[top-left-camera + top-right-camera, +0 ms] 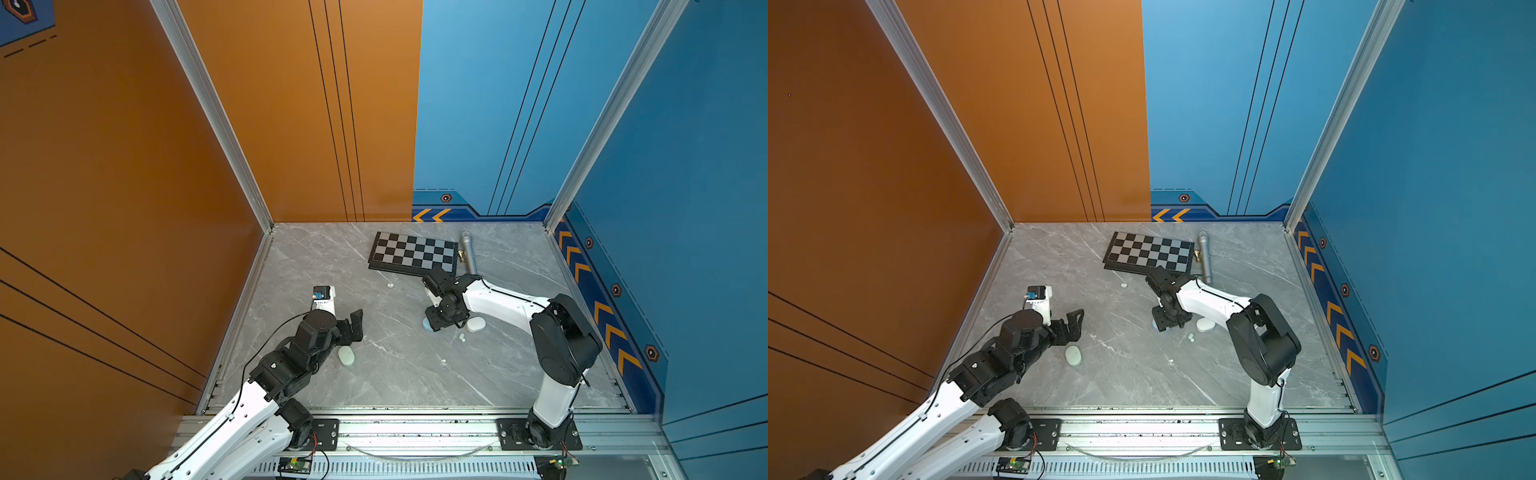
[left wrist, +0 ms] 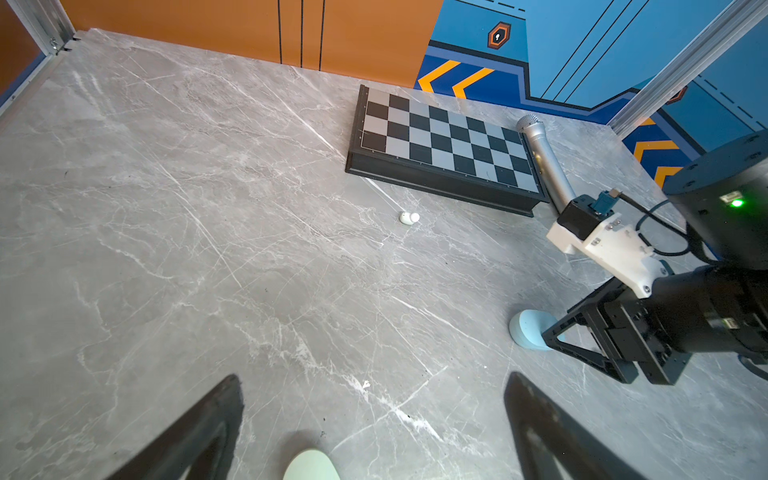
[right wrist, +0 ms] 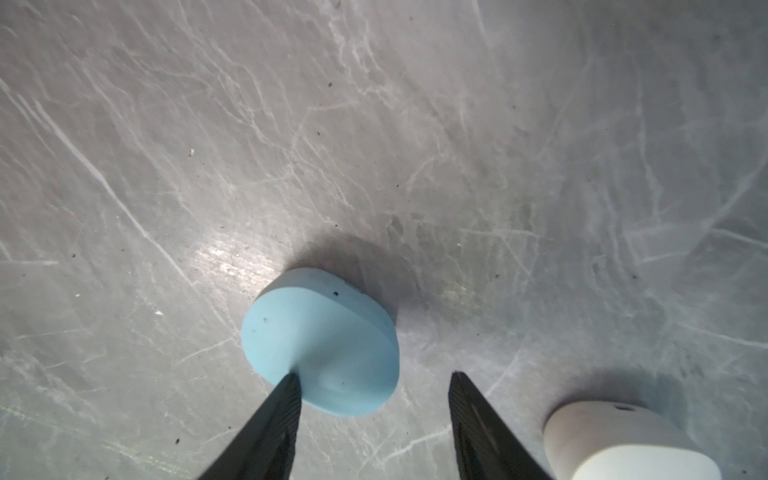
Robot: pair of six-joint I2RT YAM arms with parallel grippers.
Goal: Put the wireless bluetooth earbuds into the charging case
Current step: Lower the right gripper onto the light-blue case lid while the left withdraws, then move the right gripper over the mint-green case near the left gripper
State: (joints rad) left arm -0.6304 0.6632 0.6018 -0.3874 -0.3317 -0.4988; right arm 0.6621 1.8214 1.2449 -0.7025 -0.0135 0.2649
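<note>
Looking down in a top view: right gripper over the blue charging case, two earbuds just beside, nearer this arm. Left wrist: left gripper spread wide, empty, mint case close by. Right wrist: jaws parted, gripping nothing; that case ahead, offset toward one fingertip, long axis slanted across the gap.

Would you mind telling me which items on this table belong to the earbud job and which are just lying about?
Job:
blue case
white case
mint case
lone earbud
earbud pair

Lying about:
chessboard
microphone
</note>
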